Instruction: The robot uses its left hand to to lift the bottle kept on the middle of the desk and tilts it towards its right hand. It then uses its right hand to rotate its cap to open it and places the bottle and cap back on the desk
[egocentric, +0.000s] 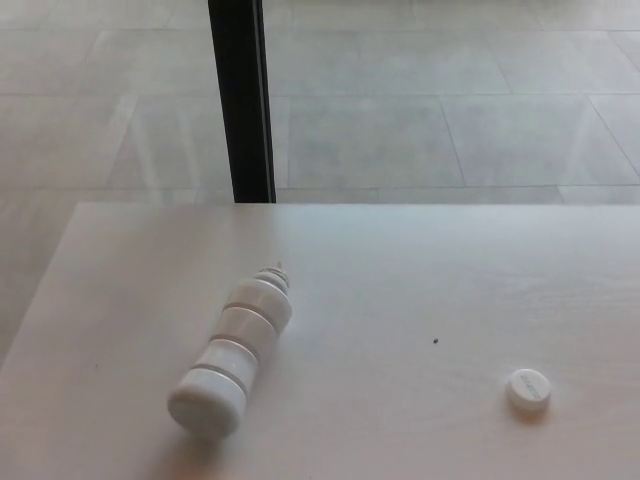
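A white ribbed bottle (232, 352) lies on its side on the white desk (400, 270), left of the middle. Its uncapped neck points away from me and its base faces the near edge. The round white cap (528, 390) lies flat on the desk at the near right, well apart from the bottle. Neither of my hands shows in the head view.
A black vertical post (240, 100) stands just behind the desk's far edge, left of centre. Grey floor tiles (450, 90) lie beyond. The desk's left edge runs diagonally close to the bottle. A tiny dark speck (435, 340) sits mid-desk.
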